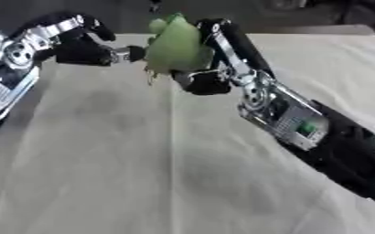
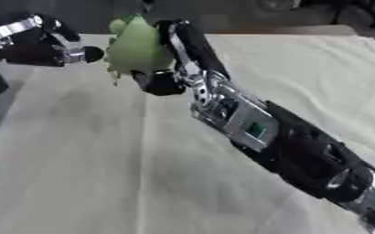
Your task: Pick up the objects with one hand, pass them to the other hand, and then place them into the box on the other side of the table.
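Black fingers on the right hand (image 1: 222, 59), silver linkages along them, a small green patch, maybe a light, on its silver wrist housing; left hand (image 1: 71, 43) matches, black-and-silver.

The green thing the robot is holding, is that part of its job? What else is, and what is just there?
Part of the job:
- green leafy thing, held up over the table
- right hand, fingers curled round it
- left hand, reaching toward it

Just there:
- pale cloth over the table
- dark shapes beyond the far edge, too unclear to name

No box shows in either view.
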Robot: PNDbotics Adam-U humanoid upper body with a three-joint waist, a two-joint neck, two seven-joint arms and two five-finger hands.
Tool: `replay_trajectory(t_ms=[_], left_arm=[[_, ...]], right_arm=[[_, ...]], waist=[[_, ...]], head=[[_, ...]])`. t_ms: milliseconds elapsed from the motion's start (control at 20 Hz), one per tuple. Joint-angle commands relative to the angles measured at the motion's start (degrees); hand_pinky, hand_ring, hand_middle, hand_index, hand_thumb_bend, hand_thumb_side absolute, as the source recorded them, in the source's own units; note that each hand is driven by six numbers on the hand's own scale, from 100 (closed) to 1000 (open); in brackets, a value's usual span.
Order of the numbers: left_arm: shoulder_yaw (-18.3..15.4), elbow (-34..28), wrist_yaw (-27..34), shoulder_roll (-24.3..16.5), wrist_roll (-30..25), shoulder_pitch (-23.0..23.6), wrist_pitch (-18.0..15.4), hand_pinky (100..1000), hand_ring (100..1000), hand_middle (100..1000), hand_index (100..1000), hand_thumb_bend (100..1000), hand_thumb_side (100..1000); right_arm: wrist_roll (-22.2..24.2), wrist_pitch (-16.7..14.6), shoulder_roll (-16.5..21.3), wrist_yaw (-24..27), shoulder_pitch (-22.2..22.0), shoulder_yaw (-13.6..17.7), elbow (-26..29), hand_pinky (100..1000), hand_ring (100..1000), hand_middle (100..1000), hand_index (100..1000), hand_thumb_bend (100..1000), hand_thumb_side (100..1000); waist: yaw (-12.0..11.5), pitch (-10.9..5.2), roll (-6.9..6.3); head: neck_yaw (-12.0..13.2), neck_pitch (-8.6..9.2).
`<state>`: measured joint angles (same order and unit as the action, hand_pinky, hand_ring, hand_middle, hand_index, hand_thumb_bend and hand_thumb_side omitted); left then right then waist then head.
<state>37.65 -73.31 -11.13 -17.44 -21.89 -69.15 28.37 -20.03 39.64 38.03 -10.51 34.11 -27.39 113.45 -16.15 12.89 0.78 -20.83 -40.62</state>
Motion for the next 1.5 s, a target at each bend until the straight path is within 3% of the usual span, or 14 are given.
replay_trajectory(t_ms=[50,500,1050,1500], left_arm=[[-0.07,-1.05,-0.95,0.09,-2.44,-1.84,-1.17,909,791,797,800,689,701],[-0.46,-1.04,-0.47,0.30,-5.44,-1.86,-4.27,915,793,799,794,729,805],[0.08,1.96,-2.96,3.92,-4.54,-2.40,-5.99,913,794,799,804,702,749],[0.04,4.54,-1.97,6.44,-4.08,-1.71,-6.30,909,772,775,768,610,576]], right_arm=[[0.92,-0.71,0.39,-1.08,1.10,0.11,1.15,371,518,437,516,306,100],[2.51,-2.11,0.28,-2.52,1.14,0.02,1.15,372,517,437,516,304,100],[3.90,-4.65,-0.23,-1.91,1.75,-0.53,1.15,364,513,435,513,303,100],[3.93,-5.33,-0.68,-0.74,1.96,-0.72,1.15,359,509,435,512,305,100]], waist=[[-0.14,-0.63,-0.88],[-0.02,-0.35,-0.95],[0.53,0.14,-0.93],[0.73,0.50,-0.72]], head=[[-0.33,0.76],[-0.68,0.63],[-0.77,0.97],[-0.38,1.18]])
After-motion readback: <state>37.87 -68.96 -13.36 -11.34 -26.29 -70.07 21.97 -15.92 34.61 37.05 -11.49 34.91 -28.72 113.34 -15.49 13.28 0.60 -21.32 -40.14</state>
